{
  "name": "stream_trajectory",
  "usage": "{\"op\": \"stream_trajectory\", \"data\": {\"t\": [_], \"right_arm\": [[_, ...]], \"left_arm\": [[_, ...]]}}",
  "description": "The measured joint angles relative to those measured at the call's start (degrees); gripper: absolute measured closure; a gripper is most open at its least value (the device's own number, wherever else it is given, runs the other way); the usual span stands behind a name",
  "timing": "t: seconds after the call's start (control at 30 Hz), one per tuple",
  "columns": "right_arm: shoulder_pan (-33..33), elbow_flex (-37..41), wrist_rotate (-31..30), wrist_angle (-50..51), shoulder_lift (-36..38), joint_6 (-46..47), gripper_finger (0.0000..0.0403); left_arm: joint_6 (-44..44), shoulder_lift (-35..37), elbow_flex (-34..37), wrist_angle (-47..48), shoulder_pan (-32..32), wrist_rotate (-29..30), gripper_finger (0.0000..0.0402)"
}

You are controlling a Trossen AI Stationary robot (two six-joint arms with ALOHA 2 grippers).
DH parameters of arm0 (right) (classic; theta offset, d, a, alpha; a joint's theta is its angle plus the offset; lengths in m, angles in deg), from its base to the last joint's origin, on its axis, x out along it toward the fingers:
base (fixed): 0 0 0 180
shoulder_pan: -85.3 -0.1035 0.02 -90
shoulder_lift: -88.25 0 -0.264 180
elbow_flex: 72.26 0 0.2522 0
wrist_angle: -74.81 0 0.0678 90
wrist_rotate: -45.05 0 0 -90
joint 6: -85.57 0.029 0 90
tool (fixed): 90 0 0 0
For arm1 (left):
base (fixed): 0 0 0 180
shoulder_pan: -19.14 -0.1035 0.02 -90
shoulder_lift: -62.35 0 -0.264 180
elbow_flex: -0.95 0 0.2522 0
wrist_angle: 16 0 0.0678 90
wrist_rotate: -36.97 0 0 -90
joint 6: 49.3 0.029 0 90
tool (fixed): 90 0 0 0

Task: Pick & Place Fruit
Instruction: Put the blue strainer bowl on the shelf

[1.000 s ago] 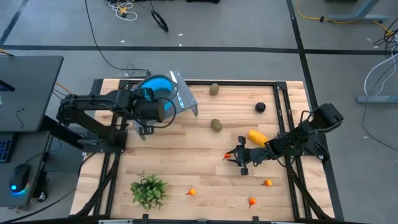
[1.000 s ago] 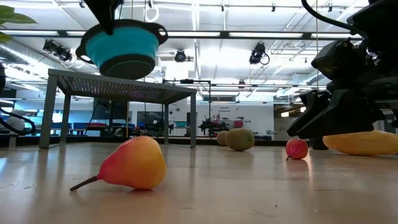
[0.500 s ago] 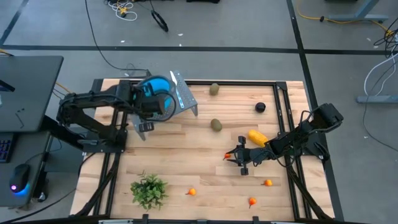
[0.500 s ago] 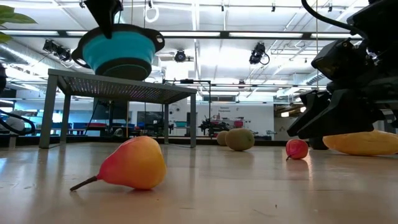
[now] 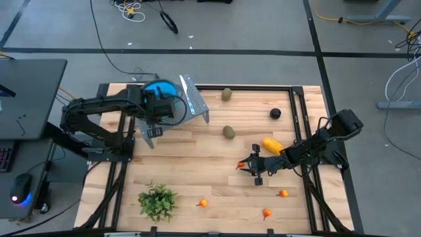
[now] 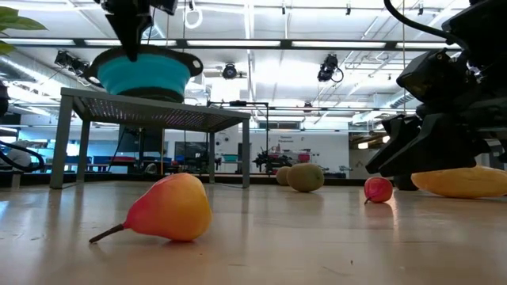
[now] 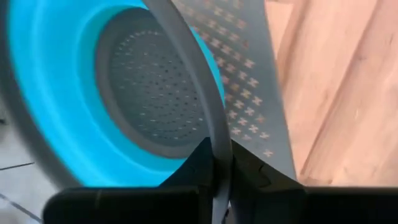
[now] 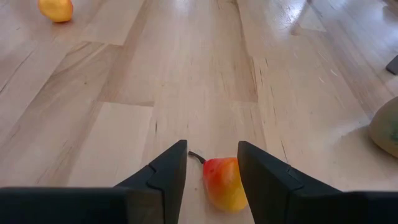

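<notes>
No text, label, brand, number or sign can be read in any of the views; the far wall of the room in the low view carries lit panels, but nothing on them is legible
</notes>
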Motion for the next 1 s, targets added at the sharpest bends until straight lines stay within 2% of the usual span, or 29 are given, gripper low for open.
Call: {"op": "stream_trajectory", "data": {"t": [0.2,0.5,0.67,0.87,1.0], "right_arm": [[0.0,0.0,0.0,0.0,0.0,0.0,0.0249],[0.0,0.0,0.0,0.0,0.0,0.0,0.0249],[0.0,0.0,0.0,0.0,0.0,0.0,0.0249],[0.0,0.0,0.0,-0.2,0.0,0.0,0.0249],[0.0,0.0,0.0,-0.2,0.0,0.0,0.0249]], "left_arm": [[0.0,0.0,2.1,0.2,0.0,-0.9,0.0331],[2.9,0.0,2.1,0.2,1.4,0.6,0.0336],[2.6,0.0,1.3,0.2,2.4,1.5,0.0322],[-0.2,0.0,-3.3,0.2,2.9,0.1,0.0285],[-3.3,0.0,-5.5,0.2,3.1,0.2,0.0244]]}}
